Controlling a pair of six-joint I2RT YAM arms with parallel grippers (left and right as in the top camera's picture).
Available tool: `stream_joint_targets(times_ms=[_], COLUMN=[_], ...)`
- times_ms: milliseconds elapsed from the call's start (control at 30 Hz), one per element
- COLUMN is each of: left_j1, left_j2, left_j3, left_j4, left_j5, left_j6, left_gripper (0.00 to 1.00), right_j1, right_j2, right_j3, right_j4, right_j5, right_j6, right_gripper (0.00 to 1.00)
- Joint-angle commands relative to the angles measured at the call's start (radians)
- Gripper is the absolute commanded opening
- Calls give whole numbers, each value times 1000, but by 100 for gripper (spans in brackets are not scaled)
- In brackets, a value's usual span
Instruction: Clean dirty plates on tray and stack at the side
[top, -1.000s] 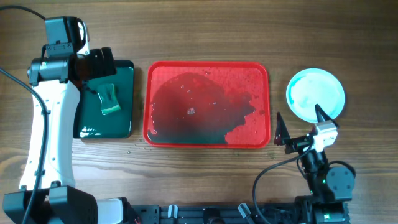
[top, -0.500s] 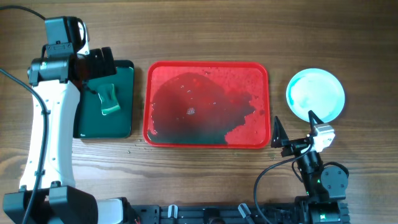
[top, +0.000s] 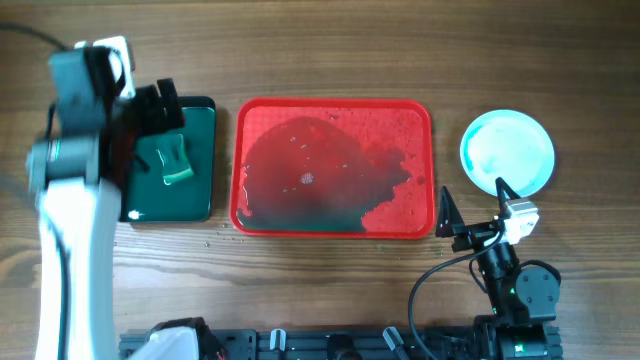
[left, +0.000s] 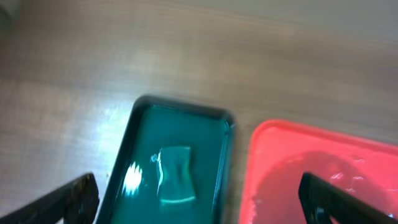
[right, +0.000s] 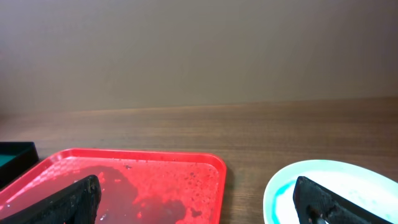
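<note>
Between the tray (top: 405, 212) and the plate (top: 507, 152), the right gripper (top: 473, 203) gapes empty; the plate sits alone off the tray, its turquoise top showing. The left gripper (left: 198, 186) hangs open-fingered above the sponge (left: 174, 176). A careless right-arm swing could clip the plate and shift it.

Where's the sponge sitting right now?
Overhead, the sponge lies inside the dark green tray, just left of the red tray; nothing is gripping it.

White-shelled left arm (top: 65, 235), black joints (right arm (top: 512, 283) mostly black), dark pointed right end effector (top: 472, 188)
</note>
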Motion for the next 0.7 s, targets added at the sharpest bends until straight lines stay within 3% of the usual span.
stream_joint_targets(times_ms=[0, 167, 367, 600, 667], left_j1=[-2, -34, -83, -83, -83], left_j2=[-290, -766, -1049, -1180, -1211], left_j3=[-273, -828, -1189, -1332, -1333], left_j4=[217, 610, 887, 912, 851], left_j5=[98, 182, 179, 175, 175], left_j6=[-112, -124, -125, -118, -118], left_gripper=[100, 100, 100, 100, 100], right_j1=[3, 3, 3, 3, 3], right_j2=[-4, -4, -4, -4, -4], right_j3=[-1, -1, -1, -1, -1], right_j4=[5, 5, 5, 5, 5], right_j5=[-3, -3, -3, -3, -3], right_j6=[10, 9, 10, 10, 10], right_gripper=[100, 100, 100, 100, 100])
